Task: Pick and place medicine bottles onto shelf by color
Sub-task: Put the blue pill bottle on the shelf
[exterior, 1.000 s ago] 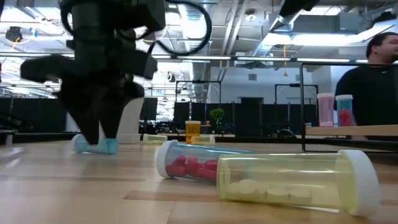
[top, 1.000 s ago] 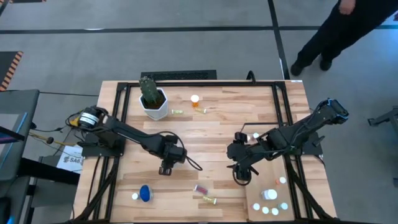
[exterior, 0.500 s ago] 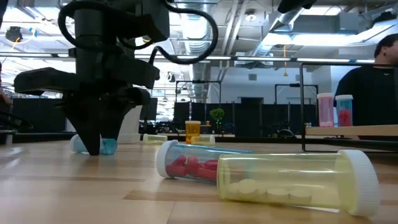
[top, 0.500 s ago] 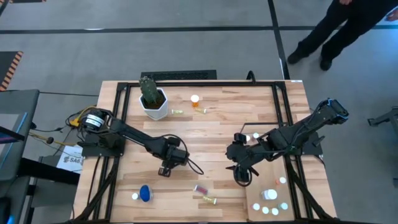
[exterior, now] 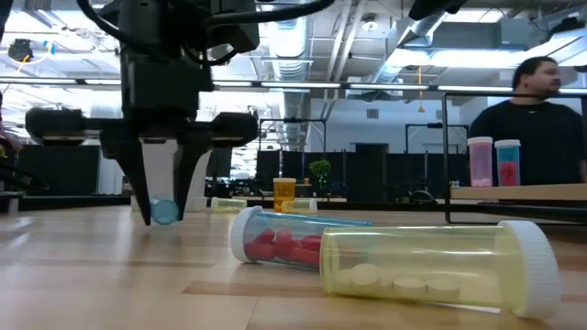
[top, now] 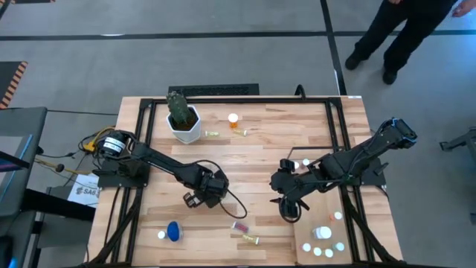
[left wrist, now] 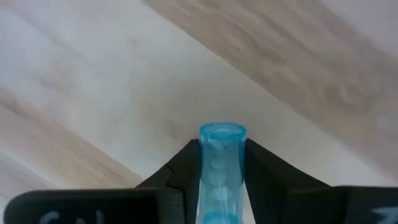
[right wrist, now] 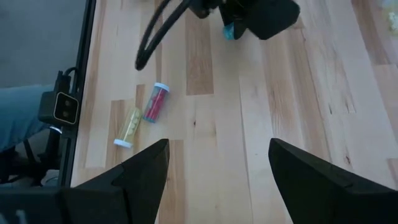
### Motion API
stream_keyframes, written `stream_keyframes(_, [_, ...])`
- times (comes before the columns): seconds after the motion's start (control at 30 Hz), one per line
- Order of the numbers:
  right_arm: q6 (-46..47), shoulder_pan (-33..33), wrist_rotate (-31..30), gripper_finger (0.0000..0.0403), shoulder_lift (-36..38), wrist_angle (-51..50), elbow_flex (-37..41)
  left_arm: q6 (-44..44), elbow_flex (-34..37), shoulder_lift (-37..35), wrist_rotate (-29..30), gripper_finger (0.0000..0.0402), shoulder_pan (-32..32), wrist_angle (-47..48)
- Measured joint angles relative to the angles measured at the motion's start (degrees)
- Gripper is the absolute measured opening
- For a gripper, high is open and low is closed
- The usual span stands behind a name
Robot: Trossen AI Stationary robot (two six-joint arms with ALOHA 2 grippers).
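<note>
The left gripper (left wrist: 222, 180) has its two dark fingers (left wrist: 182, 171) pressed against either side of a blue vial (left wrist: 221, 163), which stands out beyond the fingertips over bare wood. In the low view the same gripper (exterior: 165, 206) points straight down with the vial (exterior: 165, 212) pinched between its tips, just above the table (exterior: 110, 275). From above, this gripper (top: 195, 198) sits near the middle of the table (top: 260, 156), well in front of the cactus pot (top: 183, 119) and a little to its right.

The right gripper (right wrist: 217, 180) holds nothing; its fingers (right wrist: 140, 168) stand wide apart over bare planks. In the high view it (top: 288, 209) hovers far to the right of the cactus pot, just beside the shelf (top: 327, 223).

Between the two grippers, nearer the front edge, lie a red-filled bottle (top: 239, 225) and a yellow bottle (top: 248, 238), close together; the low view shows them on their sides, the red one (exterior: 275, 243) just behind the yellow one (exterior: 440, 266). The right wrist view shows the same pair (right wrist: 155, 102) (right wrist: 129, 127) side by side.

Far in front of the cactus pot, near the table's front-left corner, rests a blue bottle (top: 173, 231) with a small white one (top: 161, 235) just beside it. To the right of the pot stands an orange bottle (top: 233, 120), with a small yellow-green vial (top: 212, 133) between them.

On the shelf stand several white-capped bottles (top: 323, 233); the low view shows a pink bottle (exterior: 480, 161) and a red-filled one (exterior: 507, 162) upright there.

A person (exterior: 532, 128) stands beyond the table on the right arm's side.
</note>
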State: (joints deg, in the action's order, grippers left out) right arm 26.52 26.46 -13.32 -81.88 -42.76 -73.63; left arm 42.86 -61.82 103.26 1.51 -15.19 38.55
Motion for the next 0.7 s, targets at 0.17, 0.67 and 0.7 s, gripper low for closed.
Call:
stream_keyframes(0.17, [0.0, 0.0, 0.0, 0.0297, 0.0, 0.0, 0.0, 14.1, 0.0, 0.0, 5.0, 0.0097, -0.7, 0.2])
stream_keyframes(0.67, [0.0, 0.0, 0.0, 0.0297, 0.0, 0.0, 0.0, 31.3, 0.0, 0.0, -0.4, 0.0098, -0.6, -2.0])
stream_keyframes(0.7, [0.0, 0.0, 0.0, 0.0297, 0.0, 0.0, 0.0, 31.4, 0.0, 0.0, -0.4, 0.0098, -0.5, -2.2])
